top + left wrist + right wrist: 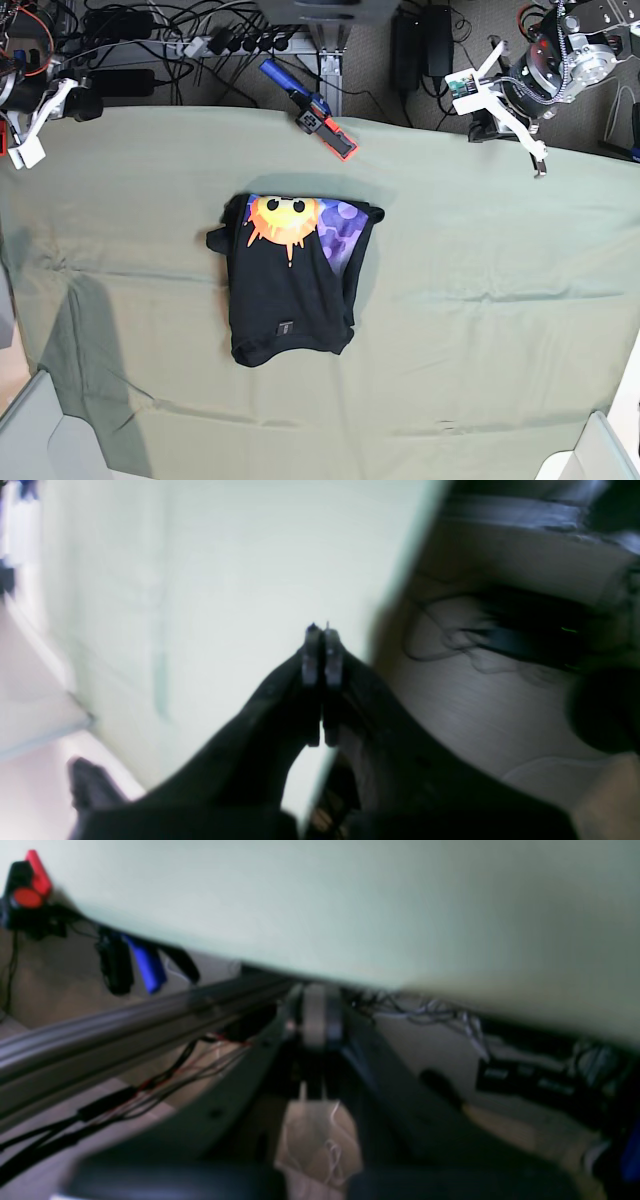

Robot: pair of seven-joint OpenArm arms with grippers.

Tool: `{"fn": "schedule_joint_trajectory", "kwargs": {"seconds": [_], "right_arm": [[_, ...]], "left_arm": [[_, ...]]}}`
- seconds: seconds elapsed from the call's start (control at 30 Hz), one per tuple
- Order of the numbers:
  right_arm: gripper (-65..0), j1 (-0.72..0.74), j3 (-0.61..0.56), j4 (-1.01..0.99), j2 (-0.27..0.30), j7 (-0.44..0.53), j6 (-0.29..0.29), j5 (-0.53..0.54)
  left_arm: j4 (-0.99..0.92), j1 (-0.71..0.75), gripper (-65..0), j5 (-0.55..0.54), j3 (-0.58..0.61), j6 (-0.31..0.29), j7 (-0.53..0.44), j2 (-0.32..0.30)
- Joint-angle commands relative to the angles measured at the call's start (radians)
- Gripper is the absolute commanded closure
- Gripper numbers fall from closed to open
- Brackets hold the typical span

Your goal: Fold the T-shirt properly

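The black T-shirt point(290, 300) lies folded in a compact rectangle in the middle of the pale green table cloth point(480, 330), with the orange sun-face and purple print showing at its far end. My left gripper point(539, 166) is shut and empty, raised over the table's back right edge, far from the shirt; in the left wrist view its fingertips point(320, 630) press together over the cloth edge. My right gripper point(23, 152) is at the back left corner, also far from the shirt; in the blurred right wrist view point(316, 1012) its jaws look closed on nothing.
A blue and red tool point(318, 117) lies at the table's back edge behind the shirt. Cables and power strips point(190, 45) crowd the floor behind the table. Grey bins sit at the front left point(30, 430) and front right point(600, 450) corners.
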Motion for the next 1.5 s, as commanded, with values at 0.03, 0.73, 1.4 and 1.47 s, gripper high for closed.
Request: {"fn": "schedule_joint_trajectory", "kwargs": {"seconds": [0.03, 0.73, 1.4, 1.47], "right_arm": [[0.0, -0.048, 0.041, 0.013, 0.019, 0.007, 0.082, 0.023], [0.0, -0.303, -0.130, -0.232, 0.016, 0.059, 0.066, -0.154], [0.0, 0.300, -0.645, -1.108, -0.190, 0.556, -0.064, -0.656], [0.0, 0.339, -0.645, -1.155, -0.220, 0.610, -0.064, -0.668]], "left_arm": [[0.018, 0.055, 0.0, -0.003, -0.005, -0.018, -0.006, -0.017], [-0.722, 0.187, 0.0, -0.447, -0.006, -0.288, -0.022, 0.281], [-1.742, -0.232, 0.0, -0.662, -0.177, -0.359, -0.139, 0.864], [-1.796, -0.261, 0.0, -0.676, -0.249, -0.359, -0.195, 0.888]]}}
